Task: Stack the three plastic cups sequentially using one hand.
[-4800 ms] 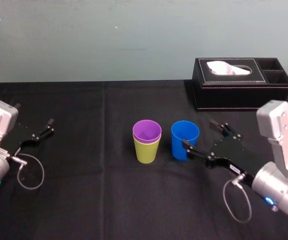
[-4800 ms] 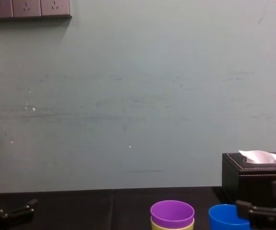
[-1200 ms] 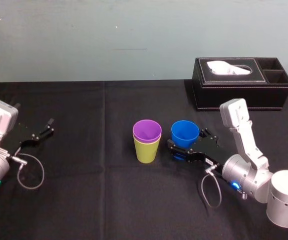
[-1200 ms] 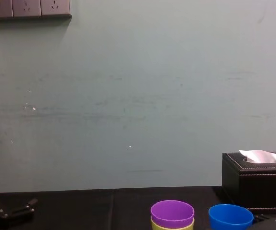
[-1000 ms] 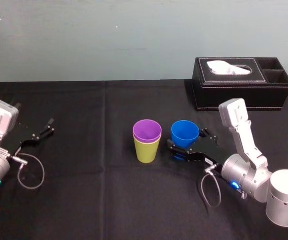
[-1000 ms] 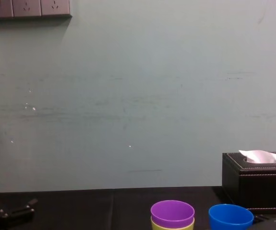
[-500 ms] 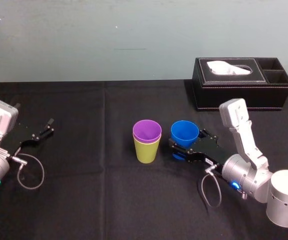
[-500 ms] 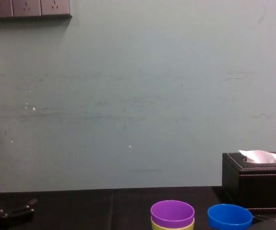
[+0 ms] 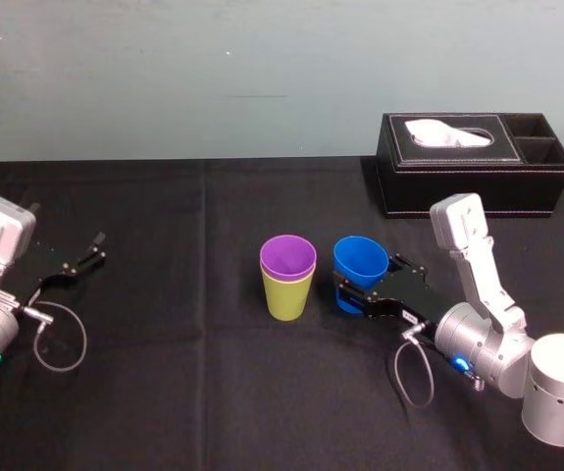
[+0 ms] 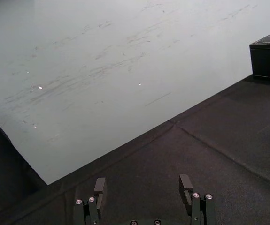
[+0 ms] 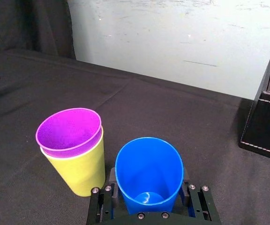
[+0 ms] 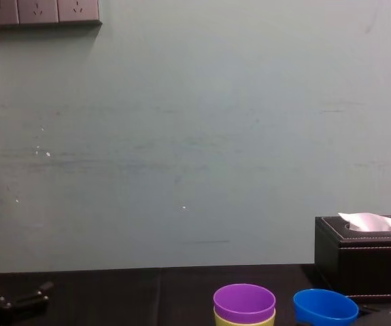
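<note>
Soft, even light is falling from above and in front, and no hard-edged shadow is forming anywhere. The pale wall (image 12: 195,136) is reflecting it uniformly; in the left wrist view small scuffs on it are showing as bright specks. The black cloth over the worktop (image 9: 164,392) is absorbing most of the light, so shadows under objects are merging into it and only a faint crease is catching light. A small highlight is glinting inside the base of the blue cup (image 11: 149,173). The pale casing of the right arm (image 9: 476,257) is shining brightly, without glare. A blue indicator lamp (image 9: 458,365) is glowing on it.
</note>
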`<state>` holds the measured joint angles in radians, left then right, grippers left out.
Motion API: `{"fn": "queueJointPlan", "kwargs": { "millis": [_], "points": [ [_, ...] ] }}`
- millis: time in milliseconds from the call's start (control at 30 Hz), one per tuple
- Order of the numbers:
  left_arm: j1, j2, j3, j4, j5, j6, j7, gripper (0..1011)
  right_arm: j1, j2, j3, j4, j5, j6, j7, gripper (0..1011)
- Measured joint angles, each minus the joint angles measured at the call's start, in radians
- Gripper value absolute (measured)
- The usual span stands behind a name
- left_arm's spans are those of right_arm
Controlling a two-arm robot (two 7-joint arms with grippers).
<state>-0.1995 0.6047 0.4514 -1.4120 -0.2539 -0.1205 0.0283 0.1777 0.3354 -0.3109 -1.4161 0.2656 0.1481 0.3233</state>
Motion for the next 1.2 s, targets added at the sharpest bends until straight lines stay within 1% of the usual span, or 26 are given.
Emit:
{"fn": "queueJointPlan", "kwargs": {
  "millis": [400, 633, 867, 1167, 1200],
  "points": [
    [0.000, 0.000, 0.000, 0.000, 0.000, 0.000, 0.000, 1010, -0.001, 0.000, 0.000, -0.001, 0.000, 0.000, 0.000, 726],
    [0.000, 0.000, 0.000, 0.000, 0.000, 0.000, 0.000, 1010, -0.013, 0.006, 0.007, -0.021, -0.003, -0.007, -0.001, 726],
    [0.000, 0.000, 0.000, 0.000, 0.000, 0.000, 0.000, 1010, -0.029, 0.019, 0.023, -0.063, 0.003, -0.001, 0.000, 726],
    [0.000, 0.000, 0.000, 0.000, 0.000, 0.000, 0.000, 1010, -0.051, 0.048, 0.043, -0.157, 0.033, 0.028, 0.015, 726],
    [0.000, 0.000, 0.000, 0.000, 0.000, 0.000, 0.000, 1010, -0.054, 0.053, 0.045, -0.176, 0.039, 0.035, 0.018, 726]
  ]
}}
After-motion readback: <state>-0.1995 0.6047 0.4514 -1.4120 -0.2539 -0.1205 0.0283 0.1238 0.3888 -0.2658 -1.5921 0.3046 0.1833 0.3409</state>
